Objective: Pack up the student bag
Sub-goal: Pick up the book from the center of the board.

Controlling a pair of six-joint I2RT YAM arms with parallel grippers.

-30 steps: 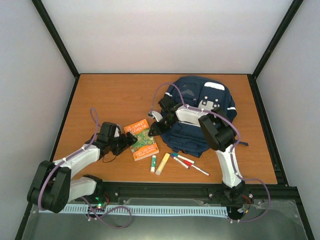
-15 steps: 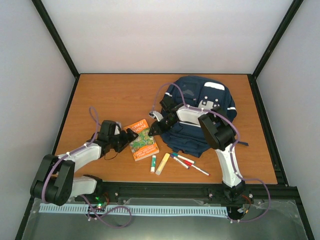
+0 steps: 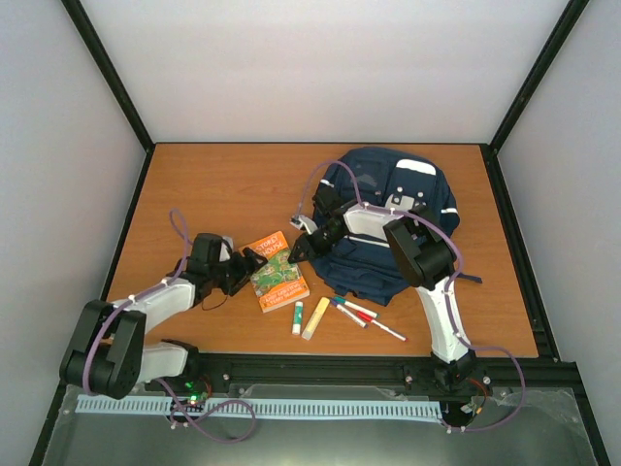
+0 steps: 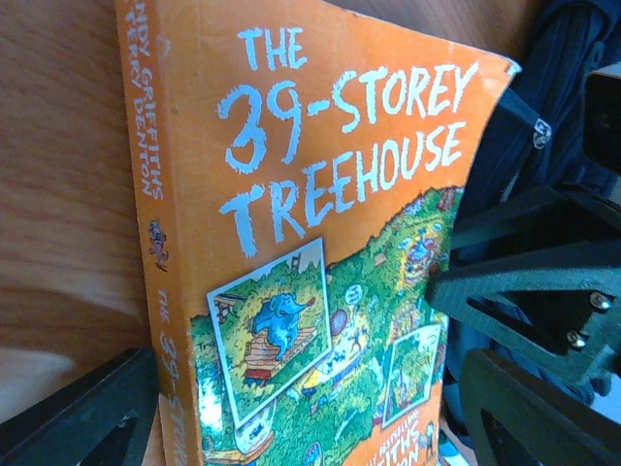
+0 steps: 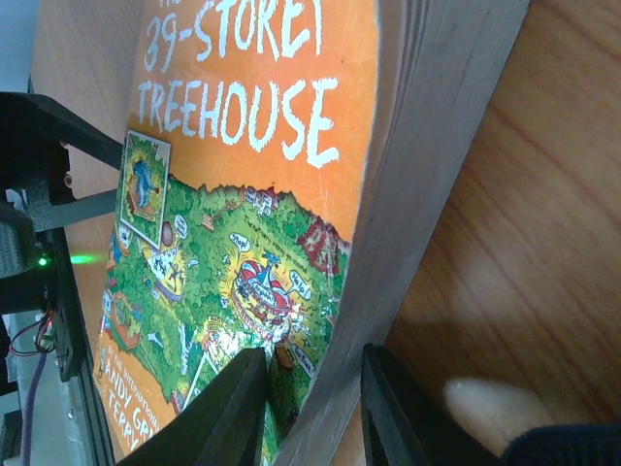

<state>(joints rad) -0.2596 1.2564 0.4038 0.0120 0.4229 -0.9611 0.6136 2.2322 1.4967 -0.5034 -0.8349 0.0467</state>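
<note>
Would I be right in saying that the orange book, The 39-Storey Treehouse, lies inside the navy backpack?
Not quite: the orange book is not inside the navy backpack. It rests out on the wooden table, just to the backpack's left. The top external view shows this.

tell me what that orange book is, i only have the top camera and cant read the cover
observer: The left wrist view shows the book cover: The 39-Storey Treehouse.
operator: does the right gripper have it
observer: In the right wrist view, the right gripper has the book's page edge between its two fingers, closed on it.
operator: and the left one
observer: The left gripper is open, with one finger on each side of the book.
</note>
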